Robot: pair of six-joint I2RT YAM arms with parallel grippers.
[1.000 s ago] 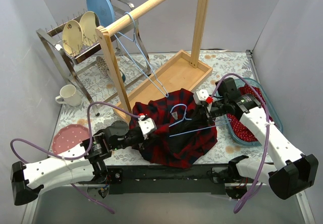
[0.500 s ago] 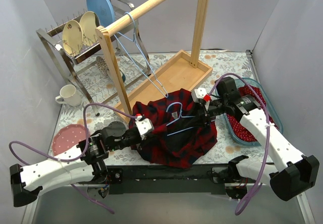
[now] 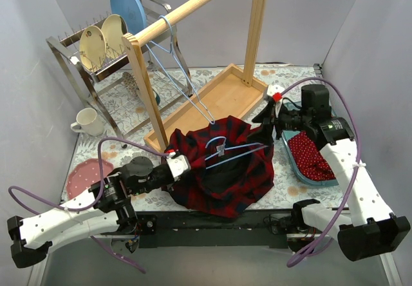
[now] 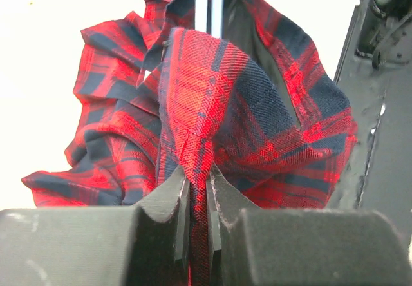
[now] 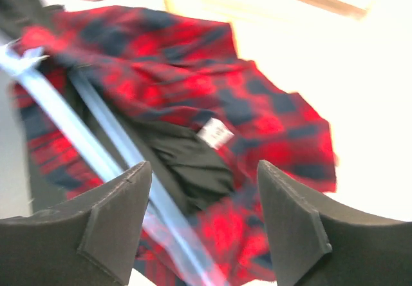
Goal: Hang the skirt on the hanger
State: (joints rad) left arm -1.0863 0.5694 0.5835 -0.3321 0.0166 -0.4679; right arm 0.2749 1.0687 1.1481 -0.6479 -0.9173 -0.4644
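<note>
Left gripper [image 4: 198,192]: clenched on a fold of the red-and-navy plaid fabric skirt [image 3: 222,176], which is heaped on the table [image 3: 286,192] near its front edge. Pale blue wire hanger [image 3: 226,152]: laid in the skirt's opening, waist apparently not yet seated. Right gripper [image 3: 269,120]: released and drawn back from the hanger gripped a second ago

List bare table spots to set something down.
Back right corner: bare cloth beside the wooden tray base, behind the blue bin. Left: a strip between the mug and the pink plate. Crowded: the middle front, where the skirt lies with the left pincer shut on it and the right pincer open beside it; the dish rack fills the back left.
</note>
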